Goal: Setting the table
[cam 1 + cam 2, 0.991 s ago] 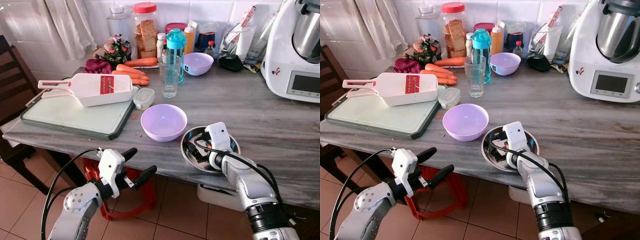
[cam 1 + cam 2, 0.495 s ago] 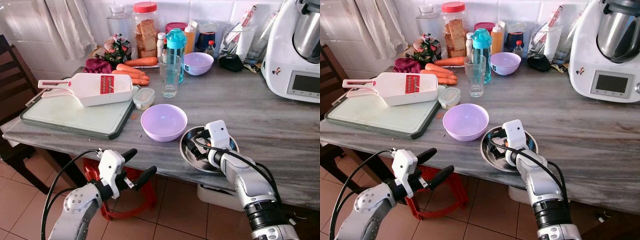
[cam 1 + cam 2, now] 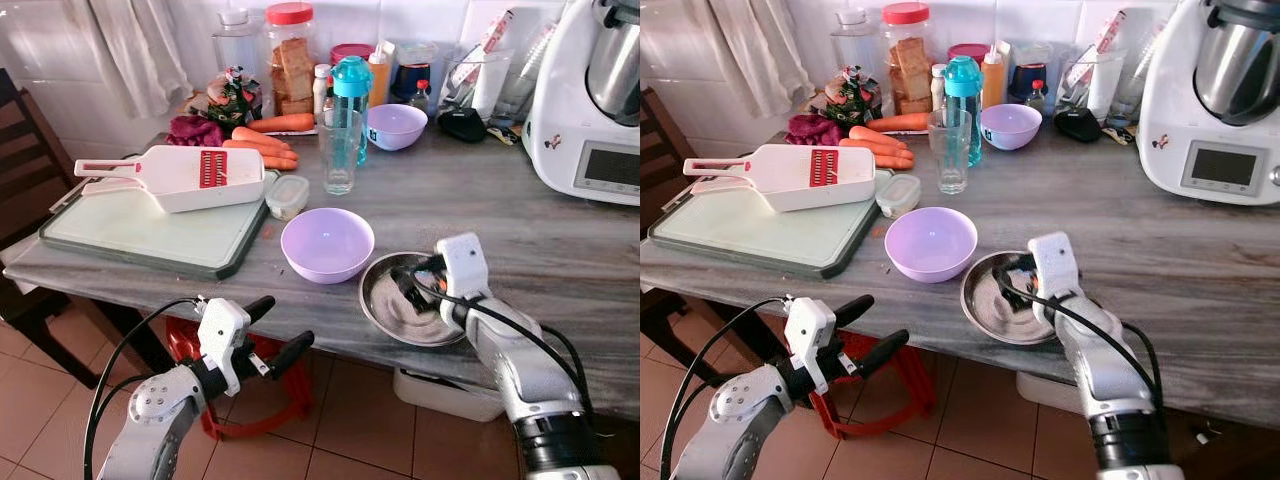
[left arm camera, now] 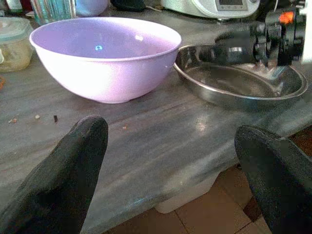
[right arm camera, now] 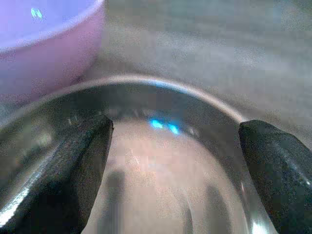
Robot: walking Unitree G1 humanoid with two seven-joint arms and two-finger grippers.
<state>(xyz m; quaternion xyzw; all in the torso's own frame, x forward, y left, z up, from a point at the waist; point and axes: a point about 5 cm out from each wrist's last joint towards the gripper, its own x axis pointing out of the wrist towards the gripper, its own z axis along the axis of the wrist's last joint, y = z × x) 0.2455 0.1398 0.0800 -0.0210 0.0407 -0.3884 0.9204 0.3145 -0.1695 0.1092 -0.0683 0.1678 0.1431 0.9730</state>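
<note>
The left gripper (image 3: 272, 325) hangs wide open in front of the counter (image 3: 560, 250) edge, while the right gripper (image 3: 412, 288), fingers spread wide and empty, sits over the steel plate (image 3: 385, 312) just right of the purple bowl (image 3: 327, 243). To lift it well, I'd judge one finger should slip under the near rim before closing. The right wrist view shows the fingers straddling the plate's hollow.

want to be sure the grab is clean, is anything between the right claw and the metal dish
Nothing visible. The right claw is open and already over the metal dish, its fingers inside the rim. The purple bowl sits just beside the dish, not between them.
</note>
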